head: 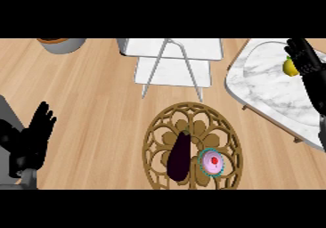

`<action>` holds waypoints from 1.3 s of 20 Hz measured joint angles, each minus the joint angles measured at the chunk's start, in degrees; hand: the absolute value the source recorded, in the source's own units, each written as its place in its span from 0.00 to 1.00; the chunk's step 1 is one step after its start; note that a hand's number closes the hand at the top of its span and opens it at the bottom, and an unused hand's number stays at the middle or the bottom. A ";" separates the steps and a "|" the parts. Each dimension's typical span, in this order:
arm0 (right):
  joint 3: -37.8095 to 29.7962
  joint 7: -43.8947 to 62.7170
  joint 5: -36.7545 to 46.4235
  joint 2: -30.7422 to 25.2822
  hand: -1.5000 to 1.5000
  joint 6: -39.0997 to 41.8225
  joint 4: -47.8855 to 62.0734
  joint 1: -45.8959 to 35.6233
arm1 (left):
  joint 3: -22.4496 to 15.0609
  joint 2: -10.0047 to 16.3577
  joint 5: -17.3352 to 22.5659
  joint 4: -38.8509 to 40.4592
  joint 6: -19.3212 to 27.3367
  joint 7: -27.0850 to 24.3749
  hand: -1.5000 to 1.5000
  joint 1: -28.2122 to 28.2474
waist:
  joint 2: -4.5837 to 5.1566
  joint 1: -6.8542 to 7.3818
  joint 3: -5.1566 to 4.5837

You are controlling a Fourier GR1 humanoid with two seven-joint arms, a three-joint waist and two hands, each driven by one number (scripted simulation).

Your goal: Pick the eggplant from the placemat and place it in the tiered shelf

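A dark purple eggplant lies lengthwise on the round brown openwork placemat at the lower middle of the counter. The white tiered shelf with its thin metal legs stands at the top centre. My left hand rests open at the lower left, fingers up, well away from the placemat. At the upper right, my right hand hangs open over the marble tray, far from the eggplant. Neither hand holds anything.
A pink frosted cupcake sits on the placemat right beside the eggplant. A white marble tray at the right carries a yellow lemon. A grey pot stands at the top left edge.
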 measured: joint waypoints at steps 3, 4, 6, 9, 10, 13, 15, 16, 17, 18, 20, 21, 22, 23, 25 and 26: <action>0.64 5.67 3.26 1.07 1.00 -6.05 -4.97 1.86 | 0.56 0.45 0.62 0.73 -1.83 -0.26 0.50 0.93 | 0.35 -1.69 0.01; 0.70 7.95 4.65 1.18 1.00 -8.61 -6.31 2.89 | 0.23 0.51 0.67 1.08 -2.46 -0.19 0.50 1.43 | 0.30 -2.42 -0.03; 0.27 12.32 7.53 1.06 1.00 -13.84 -8.71 5.33 | -0.26 0.90 0.71 1.56 -3.64 -0.06 0.50 2.55 | 0.02 -4.19 -0.14; 0.70 20.44 12.94 -2.02 1.00 -17.71 -5.37 11.90 | -0.64 0.76 1.53 1.65 -4.77 0.68 0.50 3.30 | 0.30 -7.15 -0.46; 0.81 23.29 13.79 -1.30 0.00 -19.83 -5.73 13.97 | -0.70 0.87 1.79 1.47 -5.23 0.89 0.50 3.48 | 0.19 -7.40 -0.37; 2.65 30.04 16.61 1.12 0.00 -25.47 -12.44 20.90 | -1.15 0.66 2.21 1.57 -6.41 1.26 0.50 3.33 | 0.03 -7.49 -0.12; 5.10 34.62 19.62 1.63 0.00 -27.88 -19.14 25.21 | -1.28 0.68 2.46 2.12 -7.41 1.49 0.50 2.68 | 0.11 -6.89 -0.04; 6.67 36.83 21.23 1.76 0.00 -28.57 -22.61 27.10 | -1.28 0.73 2.71 2.48 -7.89 1.94 0.50 2.15 | 0.17 -6.61 -0.01; 8.34 38.83 22.66 1.85 0.00 -28.89 -26.11 28.92 | -1.40 0.72 2.74 2.77 -8.42 1.87 0.50 1.82 | 0.21 -6.31 0.02; 9.75 40.99 23.80 1.57 0.00 -28.78 -29.80 30.63 | -1.66 0.42 2.49 2.75 -8.48 1.56 0.50 1.71 | 0.23 -6.00 0.05; 12.85 46.30 26.15 1.08 0.00 -27.81 -36.19 32.40 | -2.13 0.24 2.30 3.07 -8.94 2.07 0.50 0.75 | 0.38 -5.27 0.06; 14.03 49.50 27.16 0.72 0.00 -27.07 -39.26 32.83 | -2.10 0.21 2.23 3.47 -9.35 1.65 0.50 0.53 | 0.45 -4.87 0.08; 15.55 52.45 28.45 0.51 0.00 -26.49 -42.52 33.60 | -2.13 0.16 2.25 3.57 -9.63 1.70 0.50 0.28 | 0.49 -4.60 0.07; 16.80 55.67 29.84 0.22 0.00 -25.66 -45.69 33.72 | -2.20 0.02 2.13 3.66 -9.62 1.81 0.50 0.00 | 0.53 -4.30 0.07; 18.69 61.75 31.74 -0.16 0.00 -23.05 -49.94 32.00 | -2.47 -0.37 1.80 4.20 -10.03 1.35 0.50 -0.68 | 0.69 -3.46 0.09; 19.92 64.60 32.80 0.00 0.00 -21.78 -51.45 31.11 | -2.68 -0.66 1.64 4.39 -10.06 1.53 0.50 -1.18 | 0.76 -3.14 0.09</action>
